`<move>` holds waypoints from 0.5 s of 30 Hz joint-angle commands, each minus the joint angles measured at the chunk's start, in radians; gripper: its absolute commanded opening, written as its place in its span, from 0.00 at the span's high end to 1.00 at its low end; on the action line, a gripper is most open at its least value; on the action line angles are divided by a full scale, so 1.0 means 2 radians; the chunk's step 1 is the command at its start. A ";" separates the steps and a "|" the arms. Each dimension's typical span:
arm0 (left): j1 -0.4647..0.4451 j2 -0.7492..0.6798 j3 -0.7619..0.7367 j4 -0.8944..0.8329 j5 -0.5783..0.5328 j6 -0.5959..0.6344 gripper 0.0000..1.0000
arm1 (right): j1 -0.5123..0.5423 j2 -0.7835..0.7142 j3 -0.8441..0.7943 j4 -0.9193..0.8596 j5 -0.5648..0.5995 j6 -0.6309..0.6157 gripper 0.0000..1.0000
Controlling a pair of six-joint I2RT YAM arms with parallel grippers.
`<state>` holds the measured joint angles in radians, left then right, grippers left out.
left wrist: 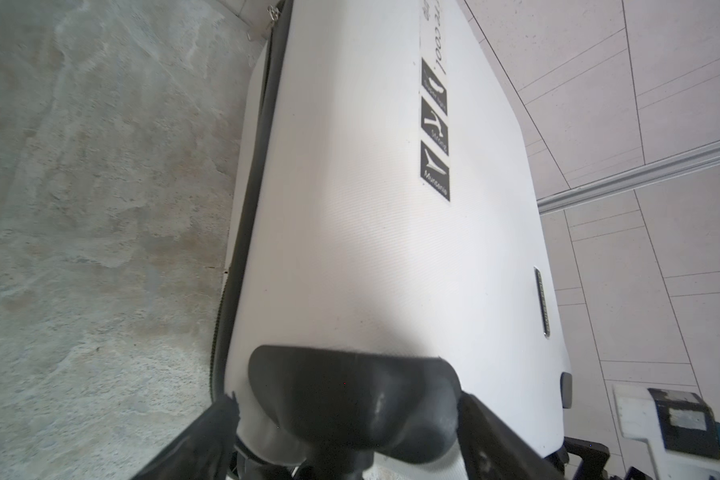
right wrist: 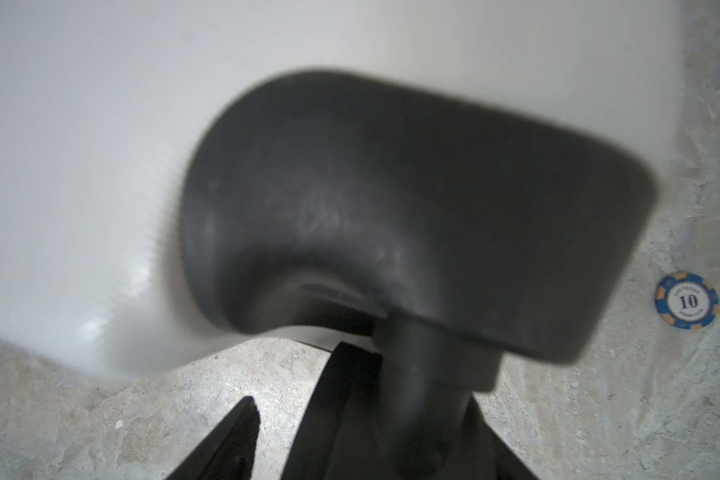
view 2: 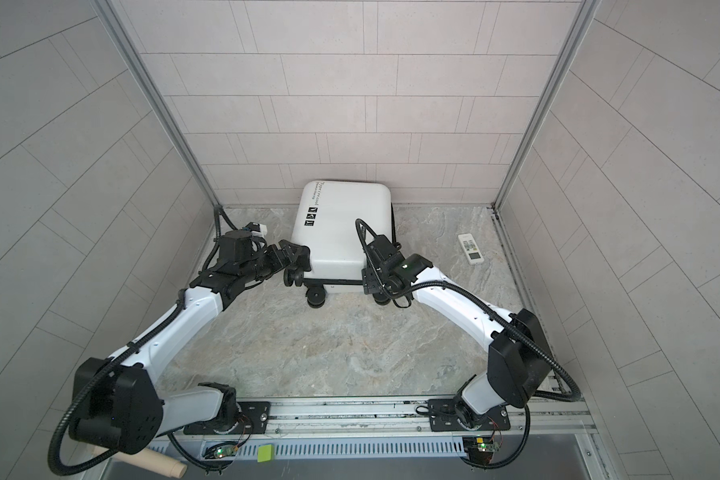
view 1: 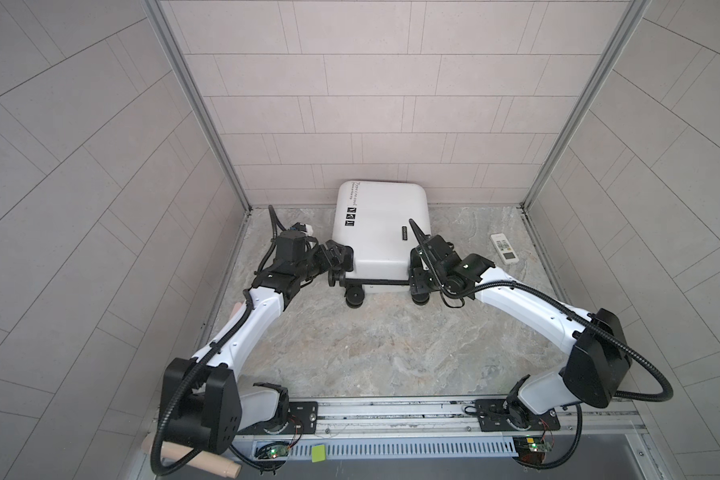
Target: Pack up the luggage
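The luggage (view 1: pixel 381 224) (view 2: pixel 341 224), a white hard-shell suitcase with black stickers, lies flat and closed but unzipped at the back centre of the marble table. My left gripper (view 1: pixel 341 258) (view 2: pixel 298 257) is at its near left corner. In the left wrist view it (left wrist: pixel 346 399) stands open, its fingers straddling the black wheel housing (left wrist: pixel 350 407) on the shell (left wrist: pixel 371 249). My right gripper (view 1: pixel 416 275) (view 2: pixel 368 276) is at the near right corner. It (right wrist: pixel 362 403) is open around that corner's wheel housing (right wrist: pixel 412 208); its fingers stand on either side of the stem.
A white remote control (view 1: pixel 504 248) (view 2: pixel 471 248) lies right of the suitcase. A blue poker chip (right wrist: pixel 686 300) sits on the table near the right wheel. Tiled walls close in three sides.
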<state>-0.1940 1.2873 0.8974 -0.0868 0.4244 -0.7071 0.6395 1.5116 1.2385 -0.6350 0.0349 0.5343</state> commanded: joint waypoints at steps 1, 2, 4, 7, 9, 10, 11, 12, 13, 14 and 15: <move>0.000 0.016 0.018 0.033 0.030 -0.001 0.13 | 0.002 0.006 0.019 -0.014 0.033 -0.008 0.37; 0.000 0.019 0.019 0.034 0.032 0.001 0.13 | 0.002 0.006 0.021 -0.015 0.036 -0.010 0.40; 0.000 0.023 0.019 0.034 0.033 0.005 0.13 | -0.004 0.003 0.020 -0.014 0.038 -0.013 0.49; -0.008 0.025 0.018 0.042 0.036 0.005 0.13 | -0.014 -0.002 0.018 -0.013 0.035 -0.014 0.59; -0.016 0.028 0.020 0.043 0.036 0.010 0.14 | -0.023 -0.006 0.014 -0.013 0.032 -0.016 0.63; -0.021 0.030 0.021 0.045 0.036 0.011 0.14 | -0.027 -0.009 0.012 -0.012 0.029 -0.017 0.64; -0.026 0.032 0.022 0.047 0.036 0.013 0.14 | -0.032 -0.010 0.009 -0.011 0.027 -0.018 0.65; -0.032 0.034 0.024 0.049 0.035 0.014 0.14 | -0.036 -0.013 0.007 -0.012 0.024 -0.019 0.66; -0.036 0.036 0.025 0.051 0.034 0.014 0.15 | -0.042 -0.016 0.005 -0.011 0.021 -0.020 0.66; -0.041 0.038 0.027 0.052 0.033 0.015 0.15 | -0.046 -0.018 0.002 -0.012 0.018 -0.021 0.67; -0.045 0.041 0.029 0.055 0.033 0.015 0.16 | -0.051 -0.021 0.000 -0.011 0.014 -0.022 0.68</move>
<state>-0.2497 1.3476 0.9119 -0.0360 0.4637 -0.6960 0.5552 1.5146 1.2510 -0.6479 0.0814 0.5362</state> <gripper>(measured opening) 0.845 0.447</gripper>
